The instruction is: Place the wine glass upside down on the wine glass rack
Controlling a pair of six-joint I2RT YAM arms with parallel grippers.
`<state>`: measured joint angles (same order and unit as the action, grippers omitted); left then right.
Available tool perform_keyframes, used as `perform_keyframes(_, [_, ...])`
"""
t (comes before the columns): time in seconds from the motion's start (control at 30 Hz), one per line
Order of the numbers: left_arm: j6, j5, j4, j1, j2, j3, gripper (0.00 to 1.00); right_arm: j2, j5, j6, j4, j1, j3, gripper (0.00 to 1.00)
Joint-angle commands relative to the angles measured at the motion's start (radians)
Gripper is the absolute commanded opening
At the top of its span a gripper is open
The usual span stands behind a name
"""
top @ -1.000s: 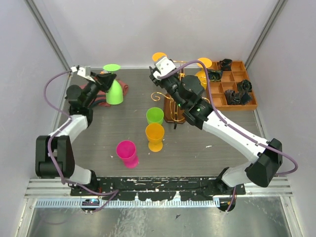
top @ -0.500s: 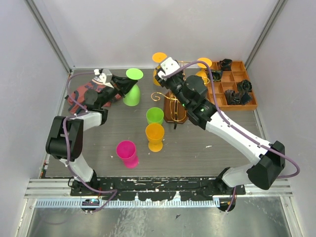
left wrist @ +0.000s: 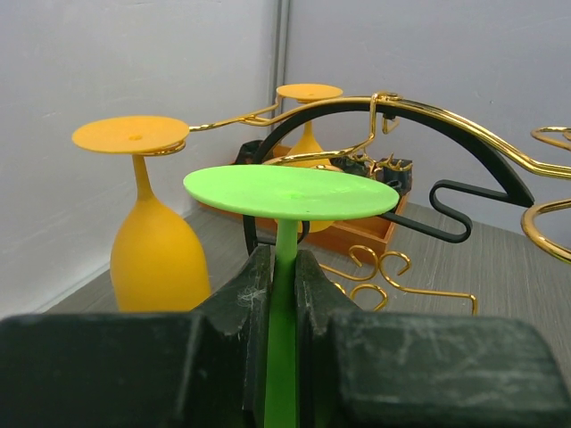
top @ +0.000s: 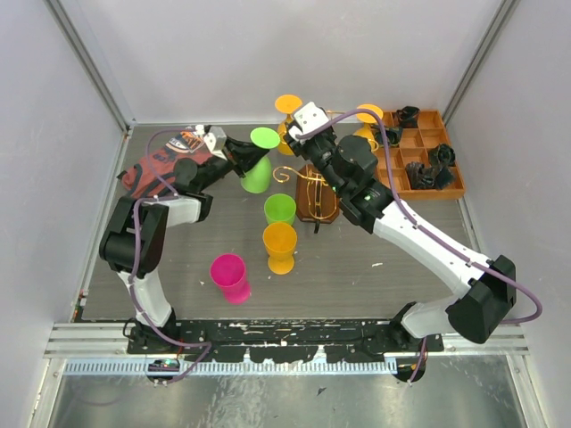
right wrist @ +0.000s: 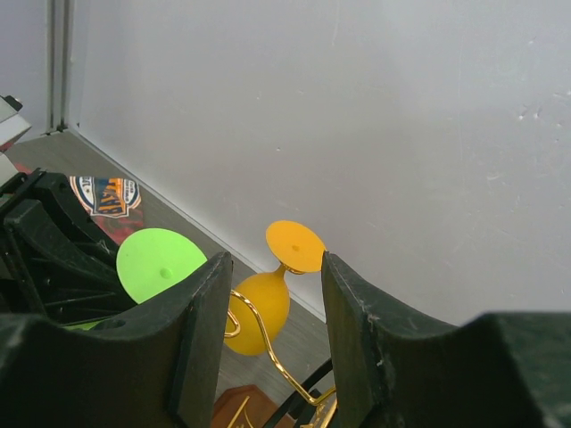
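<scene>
A green wine glass [top: 258,169] hangs upside down, foot [left wrist: 290,192] on top, with my left gripper [top: 237,153] shut on its stem [left wrist: 284,267]. It is just left of the wine glass rack [top: 308,178], a gold wire stand on a dark oval base [top: 314,207]. Two orange glasses [left wrist: 156,254] [top: 369,114] hang upside down from the rack's curled arms [left wrist: 464,125]. My right gripper [top: 302,134] hovers open over the rack's top. In the right wrist view the far orange glass [right wrist: 268,303] and the gold wire [right wrist: 268,343] show between its fingers [right wrist: 201,312].
An upright green glass [top: 279,209], an orange glass [top: 279,242] and a pink one [top: 230,275] stand in front of the rack. An orange-brown compartment tray [top: 451,183] with black pieces sits at the back right. A red printed cloth [top: 152,168] lies at the back left.
My left arm has carried the green glass to the right, from the back left to close beside the rack. The right gripper has barely shifted above the rack.
</scene>
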<state>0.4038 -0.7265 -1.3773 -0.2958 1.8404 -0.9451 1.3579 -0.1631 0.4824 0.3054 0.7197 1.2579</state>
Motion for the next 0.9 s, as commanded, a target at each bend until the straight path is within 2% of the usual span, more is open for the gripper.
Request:
perform_keyframes(0.0, [-0.037, 0.005, -0.054, -0.012, 0.018, -0.049, 0.00, -0.031, 0.008, -0.014, 0.034, -0.006, -0.002, 0.51])
perform_keyframes(0.87, [0.015, -0.106, -0.030, -0.057, 0.163, -0.211, 0.00, 0.019, -0.003, -0.027, 0.038, -0.017, 0.023, 0.51])
